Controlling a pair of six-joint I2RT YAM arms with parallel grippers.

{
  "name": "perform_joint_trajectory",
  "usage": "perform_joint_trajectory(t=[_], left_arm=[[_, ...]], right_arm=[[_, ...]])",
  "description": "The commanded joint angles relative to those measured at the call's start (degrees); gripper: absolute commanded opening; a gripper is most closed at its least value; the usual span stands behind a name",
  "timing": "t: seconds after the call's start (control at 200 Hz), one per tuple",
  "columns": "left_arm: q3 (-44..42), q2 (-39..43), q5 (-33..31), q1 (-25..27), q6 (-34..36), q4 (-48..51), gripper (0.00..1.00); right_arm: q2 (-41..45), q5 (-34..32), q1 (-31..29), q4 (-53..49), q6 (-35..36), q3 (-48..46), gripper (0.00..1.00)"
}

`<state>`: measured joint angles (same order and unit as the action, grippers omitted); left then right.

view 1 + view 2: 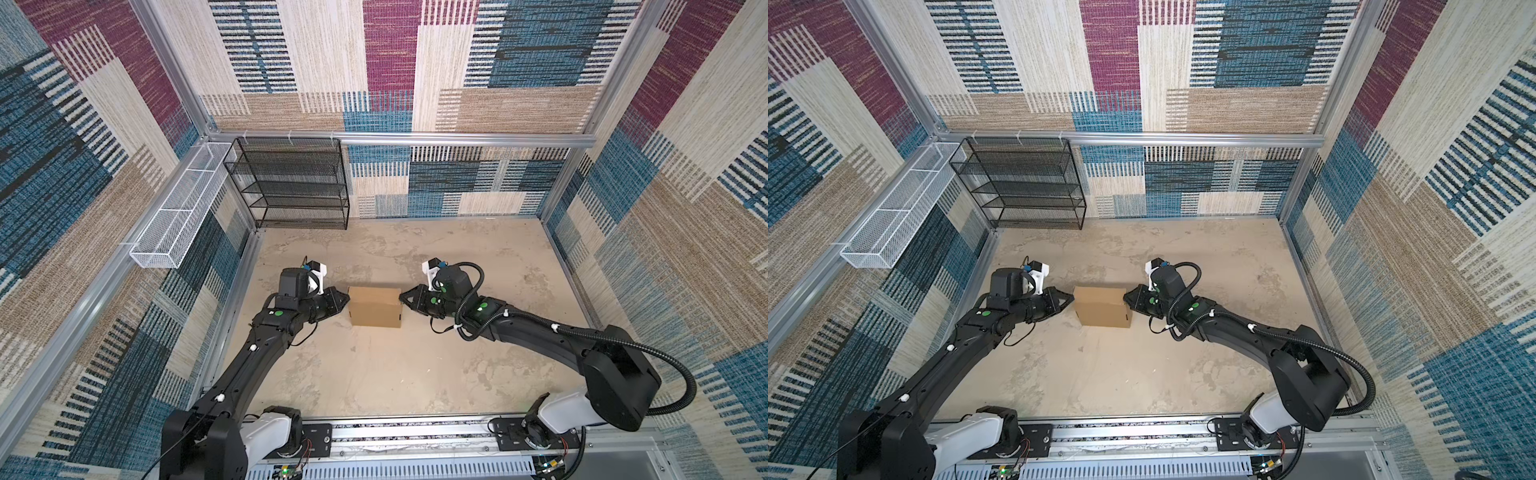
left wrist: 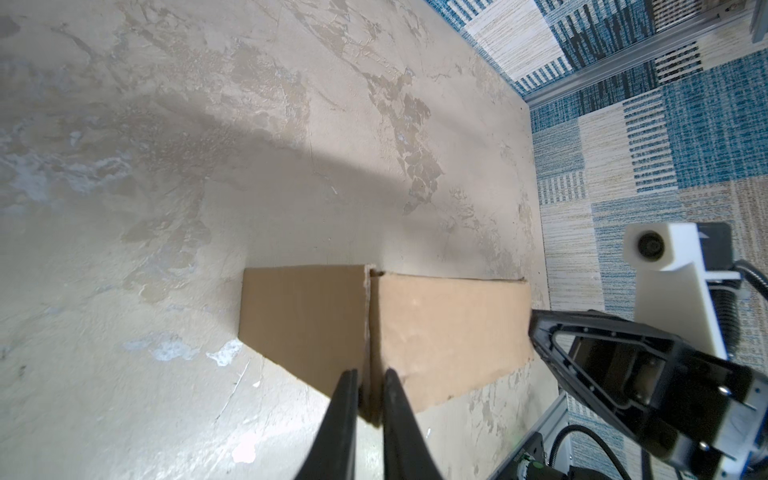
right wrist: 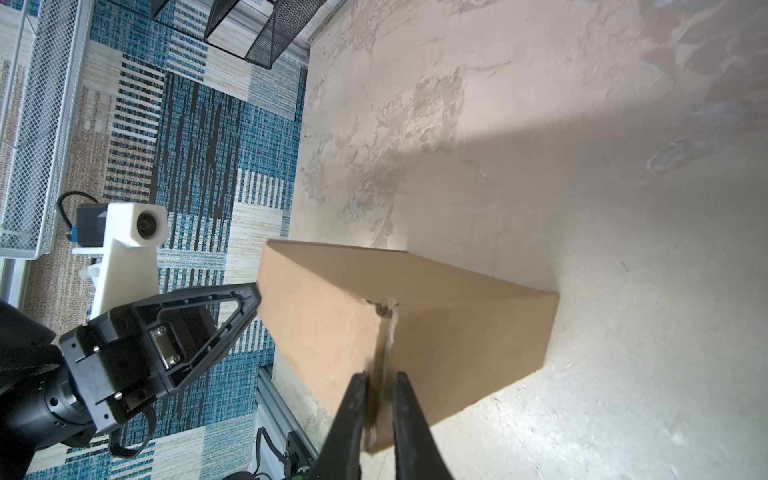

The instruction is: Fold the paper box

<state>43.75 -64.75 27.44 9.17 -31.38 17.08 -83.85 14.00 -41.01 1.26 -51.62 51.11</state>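
- Pinching the paper box (image 2: 436, 332) at its near end edge, the left gripper (image 2: 370, 374) has its fingers closed tight on the cardboard.
- Across the box, the right gripper (image 3: 381, 376) clamps the opposite end.
- Well beyond both grippers stands a black mesh rack (image 1: 291, 183).

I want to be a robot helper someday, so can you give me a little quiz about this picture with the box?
1. True or false: the box lies on the table as a flat, unfolded sheet.
2. Where does the black wire shelf stand? A) back left, against the wall B) on the box C) at the front right
3. Fill in: the left tool and the right tool each pinch one ____ of the box.
Key: 1 false, it is folded shut; 2 A; 3 end.
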Motion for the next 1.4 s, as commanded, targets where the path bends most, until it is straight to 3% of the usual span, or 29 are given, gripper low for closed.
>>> perform_joint_trajectory(t=[0.0, 1.392], left_arm=[[-1.22, 1.45, -0.70, 0.00, -0.26, 6.24, 0.16], [-8.54, 12.18, 1.16, 0.77, -4.81, 9.02, 0.17]], right_arm=[[0.97, -0.49, -0.03, -5.20, 1.52, -0.76, 0.17], [6.68, -3.74, -5.64, -3.54, -1.29, -7.64, 0.24]])
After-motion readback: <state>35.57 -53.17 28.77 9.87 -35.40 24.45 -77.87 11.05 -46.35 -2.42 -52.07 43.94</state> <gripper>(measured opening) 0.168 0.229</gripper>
